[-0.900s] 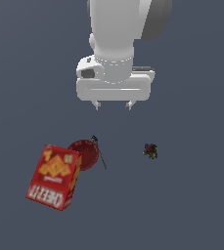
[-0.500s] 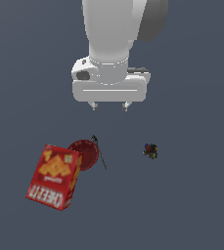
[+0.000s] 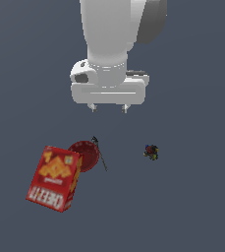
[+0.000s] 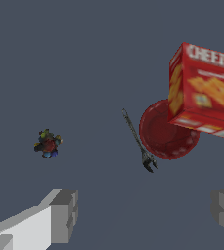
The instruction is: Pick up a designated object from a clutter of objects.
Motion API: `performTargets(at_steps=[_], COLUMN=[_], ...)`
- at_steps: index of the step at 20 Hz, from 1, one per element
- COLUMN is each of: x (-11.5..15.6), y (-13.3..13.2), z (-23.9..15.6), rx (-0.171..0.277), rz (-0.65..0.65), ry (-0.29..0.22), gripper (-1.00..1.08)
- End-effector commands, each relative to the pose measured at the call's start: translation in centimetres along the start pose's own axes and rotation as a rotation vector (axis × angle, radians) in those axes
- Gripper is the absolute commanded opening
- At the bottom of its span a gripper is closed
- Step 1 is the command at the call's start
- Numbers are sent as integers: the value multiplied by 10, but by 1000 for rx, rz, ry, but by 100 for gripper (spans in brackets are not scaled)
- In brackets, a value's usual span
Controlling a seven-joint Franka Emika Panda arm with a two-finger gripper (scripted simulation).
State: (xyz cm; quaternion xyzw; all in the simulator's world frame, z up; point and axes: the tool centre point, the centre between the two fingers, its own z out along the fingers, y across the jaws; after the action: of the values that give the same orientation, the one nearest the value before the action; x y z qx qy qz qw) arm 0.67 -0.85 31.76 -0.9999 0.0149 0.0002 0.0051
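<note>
**A:** Entry. Where does the designated object point(image 3: 151, 152) sit relative to the gripper point(image 3: 109, 107)?

**B:** In the exterior view it lies on the floor, off to that view's right of the gripper and lower in the picture. It is well apart from the fingertips, with no contact. The gripper hangs high above the surface, roughly over the stick-like tool point(image 3: 99, 153) rather than over the target.

**A:** Jaw condition?

**B:** Spread wide, nothing between them. The wrist view shows both fingers point(image 4: 59, 215) with a broad empty gap (the second finger is partly cut by the picture's edge).

**A:** Anything crowding the target?

**B:** No. The Cheez-It box point(image 3: 54, 177), the red disc point(image 3: 84, 155) and the stick-like tool are grouped on the exterior view's left; the box overlaps the disc's edge in both views, and the stick lies just beside the disc. The designated object stands alone, well apart from all three.

**A:** Long axis of the target?

**B:** Cannot tell. It reads as a small blocky lump point(image 4: 48, 143) with coloured specks, too small to show any clear elongation.

**A:** So the coming move turns on what?

**B:** My judgement: a sideways shift toward the exterior view's right to centre the open jaws over the lump, then a descent. Finger orientation looks uncritical given the compact shape.
</note>
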Motion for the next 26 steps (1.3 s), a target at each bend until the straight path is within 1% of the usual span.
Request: performTargets(at_steps=[1, 7, 12, 19, 26], x=[1, 8, 15, 20, 14], y=[-3, -21, -45, -93, -145], z=[4, 25, 54, 110, 169], rx=[-1, -7, -14, -21, -20], rz=[5, 35, 75, 150, 226], ry=[-1, -1, 0, 3, 5], gripper=[100, 100, 100, 100, 100])
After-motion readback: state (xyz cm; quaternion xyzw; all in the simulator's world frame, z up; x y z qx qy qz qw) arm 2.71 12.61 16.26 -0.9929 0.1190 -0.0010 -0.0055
